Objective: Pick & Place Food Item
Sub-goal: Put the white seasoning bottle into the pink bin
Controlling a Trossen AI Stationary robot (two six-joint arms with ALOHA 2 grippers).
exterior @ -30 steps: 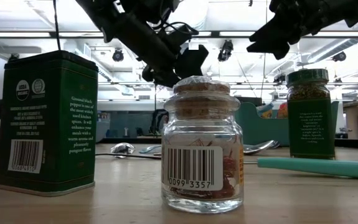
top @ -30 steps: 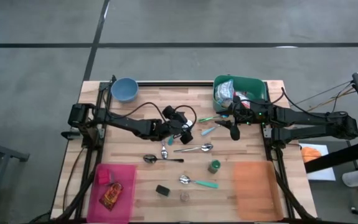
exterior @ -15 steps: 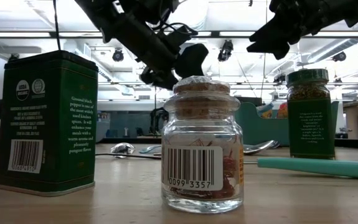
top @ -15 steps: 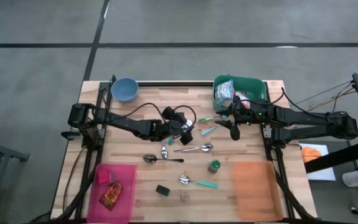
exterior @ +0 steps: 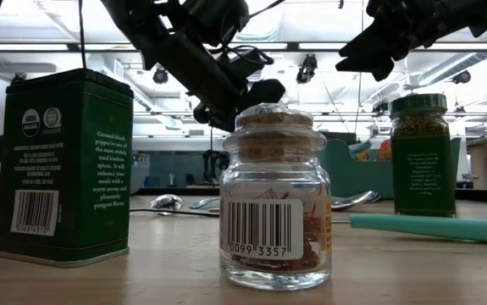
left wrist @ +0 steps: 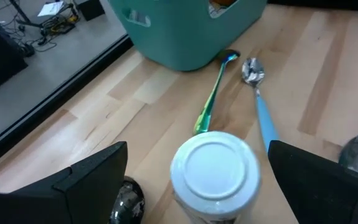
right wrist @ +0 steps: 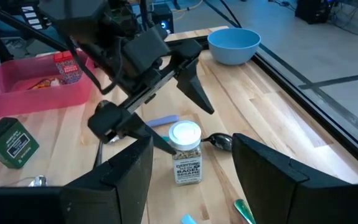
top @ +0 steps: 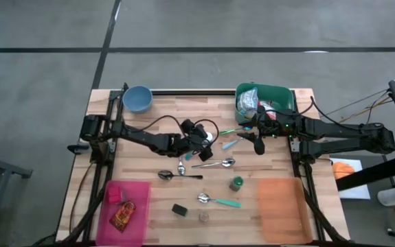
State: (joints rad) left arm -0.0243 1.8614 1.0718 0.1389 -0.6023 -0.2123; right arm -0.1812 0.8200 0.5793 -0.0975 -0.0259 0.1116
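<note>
A seasoning jar with a white lid [left wrist: 215, 167] stands upright on its base on the wooden table [top: 279, 161], near the middle; it also shows in the right wrist view as the jar [right wrist: 186, 152]. My left gripper [left wrist: 198, 149] is open over it, slanting down from the table's left, one finger on each side of the lid with a gap on both sides. My right gripper [right wrist: 191, 180] hangs open and holds nothing, above the table in front of the green bin [top: 283, 96].
Several spoons [top: 214, 165] lie around the jar. A green-lidded spice jar [top: 236, 183], a dark tin [top: 178, 209] and a small corked glass jar [exterior: 275, 203] stand nearer the front. A pink tray [top: 139, 199], an orange mat [top: 278, 200] and a blue bowl [top: 137, 98] sit at the corners.
My left gripper has sunk a little toward the white-lidded jar, its fingers staying open.
</note>
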